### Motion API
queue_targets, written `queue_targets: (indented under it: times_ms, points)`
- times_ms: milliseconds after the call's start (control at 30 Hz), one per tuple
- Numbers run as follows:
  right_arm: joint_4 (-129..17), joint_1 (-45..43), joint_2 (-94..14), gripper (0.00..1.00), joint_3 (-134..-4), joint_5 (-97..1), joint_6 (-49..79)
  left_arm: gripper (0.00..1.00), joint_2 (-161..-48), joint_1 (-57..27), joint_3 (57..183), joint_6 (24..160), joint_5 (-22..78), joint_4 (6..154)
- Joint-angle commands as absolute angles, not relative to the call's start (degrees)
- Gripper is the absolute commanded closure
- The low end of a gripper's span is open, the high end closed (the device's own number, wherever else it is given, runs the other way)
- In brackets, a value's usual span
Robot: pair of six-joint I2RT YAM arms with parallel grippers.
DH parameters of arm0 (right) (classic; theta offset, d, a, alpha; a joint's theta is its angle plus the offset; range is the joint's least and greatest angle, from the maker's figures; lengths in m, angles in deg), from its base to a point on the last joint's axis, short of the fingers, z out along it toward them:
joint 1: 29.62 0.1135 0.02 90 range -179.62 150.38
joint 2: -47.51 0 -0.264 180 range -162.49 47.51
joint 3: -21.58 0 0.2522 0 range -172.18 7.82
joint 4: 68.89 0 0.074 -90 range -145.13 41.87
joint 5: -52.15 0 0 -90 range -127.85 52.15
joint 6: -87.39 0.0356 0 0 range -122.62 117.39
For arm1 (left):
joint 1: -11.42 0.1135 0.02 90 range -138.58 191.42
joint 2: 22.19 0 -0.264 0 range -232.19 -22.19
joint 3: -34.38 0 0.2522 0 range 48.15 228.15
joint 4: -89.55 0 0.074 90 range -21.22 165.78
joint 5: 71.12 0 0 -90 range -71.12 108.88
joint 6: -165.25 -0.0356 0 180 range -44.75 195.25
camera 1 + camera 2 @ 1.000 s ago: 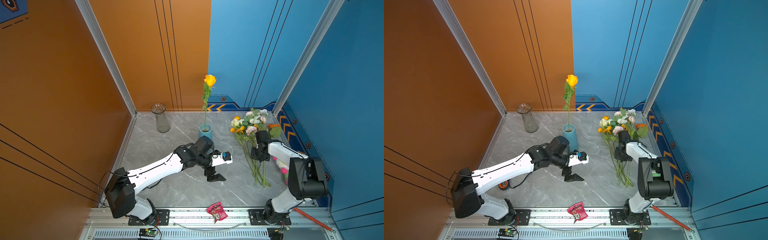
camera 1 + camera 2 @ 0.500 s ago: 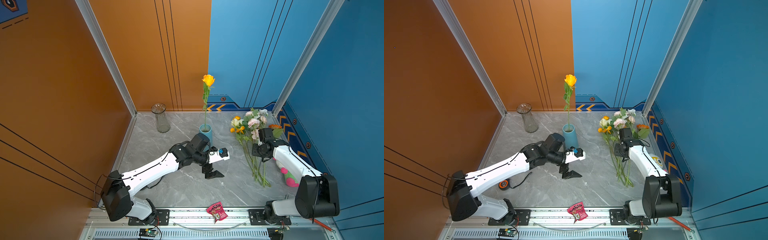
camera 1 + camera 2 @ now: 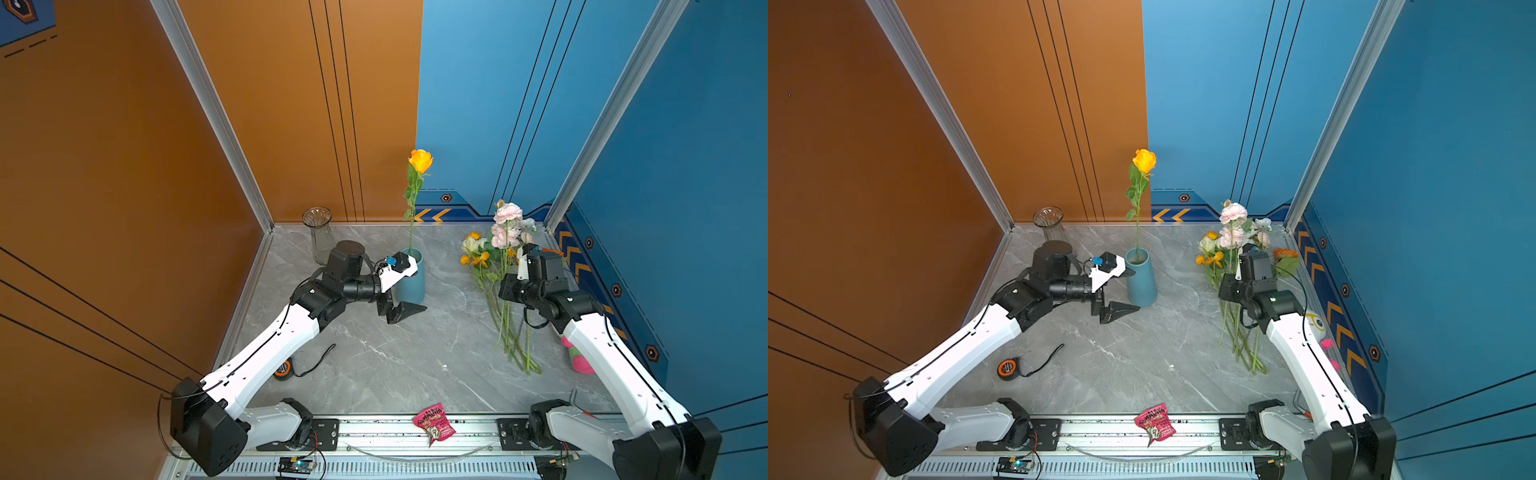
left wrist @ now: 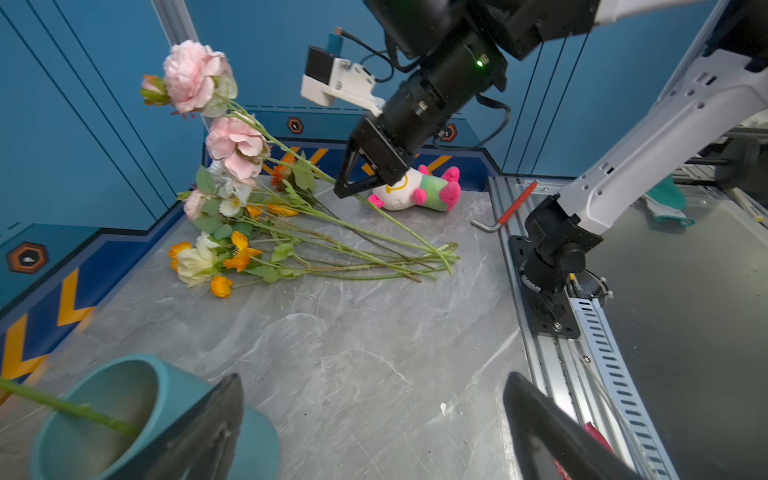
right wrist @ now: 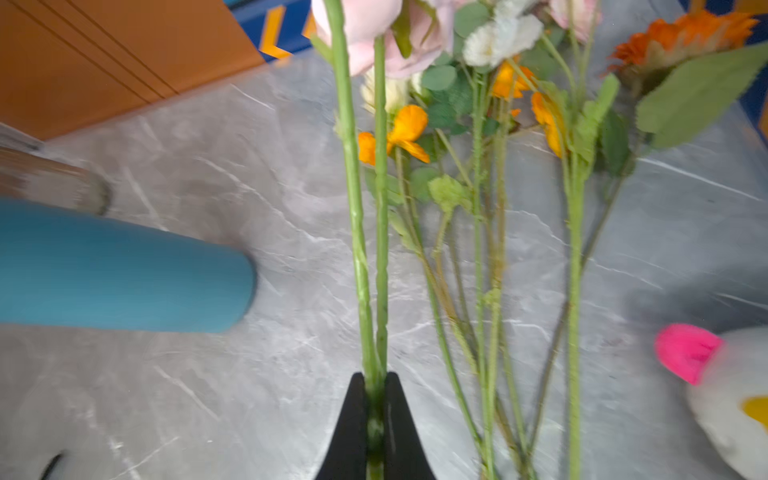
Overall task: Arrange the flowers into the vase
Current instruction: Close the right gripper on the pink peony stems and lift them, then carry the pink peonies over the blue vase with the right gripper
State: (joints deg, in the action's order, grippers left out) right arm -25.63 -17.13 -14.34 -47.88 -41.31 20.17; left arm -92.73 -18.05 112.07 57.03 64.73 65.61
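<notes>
Vases are counted as two: one blue vase (image 3: 411,278), in which a single yellow rose (image 3: 420,160) stands upright, and one glass vase (image 3: 318,232) near the back corner. The left tool (image 4: 374,378) is held wide apart just beside the blue vase. The right tool (image 5: 375,378) is clamped on two green stems (image 5: 365,249) whose pink blooms are tilted up above the one bunch of flowers (image 3: 505,332) laid on the worktop (image 3: 374,374).

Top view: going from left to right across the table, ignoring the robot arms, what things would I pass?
Glass vase → blue vase, holding a yellow rose → flowers → plush toy.
</notes>
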Motion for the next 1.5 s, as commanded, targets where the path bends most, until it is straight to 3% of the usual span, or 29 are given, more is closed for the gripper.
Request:
queue_targets:
  times_ms: [0, 333, 733, 1067, 1467]
  points:
    - [-42.2, -13.1, -9.8, 1.00, -44.3, -42.9, 25.4, 0.02, -91.5, -12.3, 110.2, 64.0, 72.3, 75.0]
    - [-66.5, -3.6, -10.1, 1.00, -47.8, -28.5, 21.0, 0.02, -94.0, 1.6, 110.8, 73.6, 78.7, 82.9]
    - [-97.2, 8.1, -26.3, 1.00, -53.9, -11.2, 10.7, 0.02, -95.0, 1.8, 110.5, 73.5, 78.7, 82.8]
    - [-112.1, 12.5, -37.8, 1.00, -56.2, -5.0, 5.2, 0.02, -95.4, 1.8, 110.7, 74.0, 79.6, 82.8]
    - [-118.5, 15.1, -45.5, 1.00, -54.3, -1.2, 6.5, 0.02, -95.9, 1.4, 110.9, 74.3, 79.6, 82.8]
